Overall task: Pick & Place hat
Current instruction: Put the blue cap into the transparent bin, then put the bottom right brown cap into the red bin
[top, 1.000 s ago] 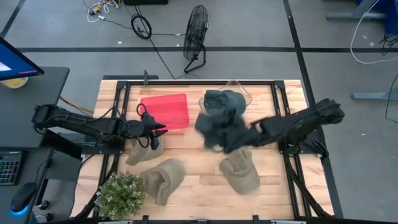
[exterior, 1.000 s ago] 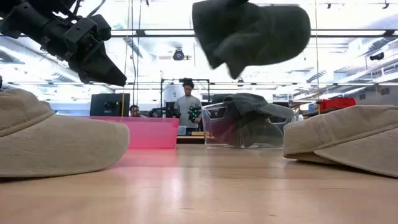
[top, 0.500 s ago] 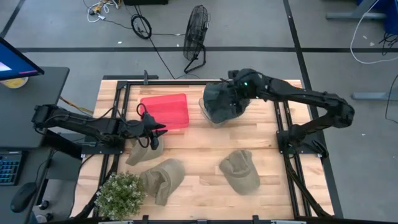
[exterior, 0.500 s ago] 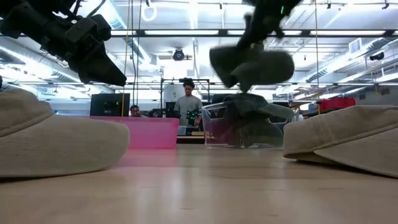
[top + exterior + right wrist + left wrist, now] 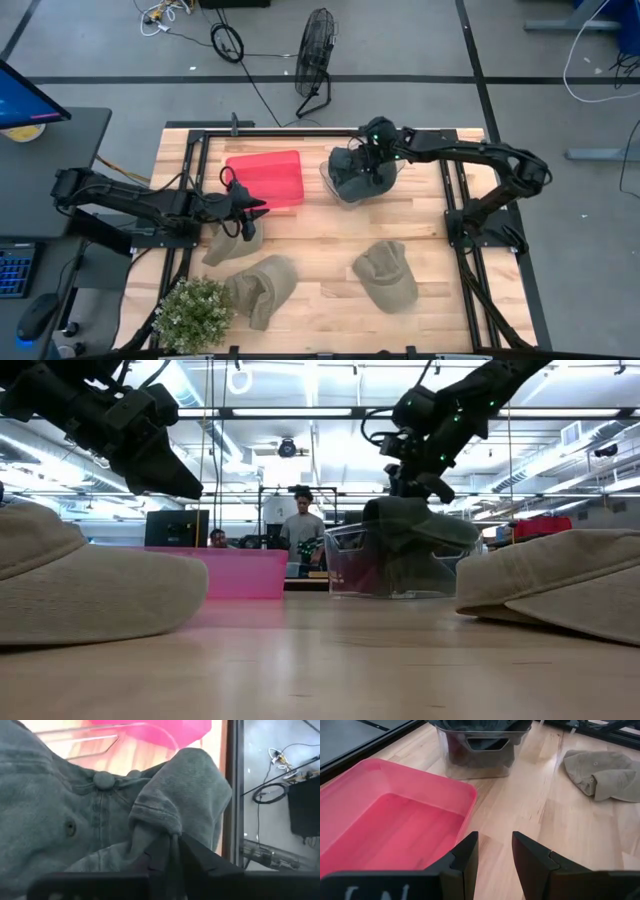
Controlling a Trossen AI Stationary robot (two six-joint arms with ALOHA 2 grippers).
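A dark grey-green hat (image 5: 358, 170) sits in the clear bin (image 5: 338, 190) at the table's far side, on other dark cloth. My right gripper (image 5: 373, 150) is above the bin and shut on this hat; the low view shows it (image 5: 420, 478) just over the hat (image 5: 405, 522). My left gripper (image 5: 250, 214) hovers open, clear of everything, near the red bin (image 5: 266, 178) and above a tan hat (image 5: 230, 245). Its open fingers (image 5: 495, 854) point toward the red bin (image 5: 395, 815). Two more tan hats (image 5: 262, 288) (image 5: 386, 275) lie on the wood. My right gripper (image 5: 172, 852) pinches a bunched fold of the dark hat (image 5: 155, 822) between its two fingers (image 5: 200, 856). It comes from above, pointing down into the clear bin. The hat rests on the dark cloth in the bin, with a crown button (image 5: 104, 780) beside the fold.
A potted plant (image 5: 195, 312) stands at the near left corner. Black frame rails (image 5: 455, 215) run along the table's sides. Bare wood (image 5: 320, 235) lies between the bins and the tan hats. A person (image 5: 302, 520) stands in the room beyond.
My right gripper has carried the dark hat from above the table's middle toward the far edge, then lowered it into the clear bin, staying shut on it. The hat hung in the air before and now rests in the bin.
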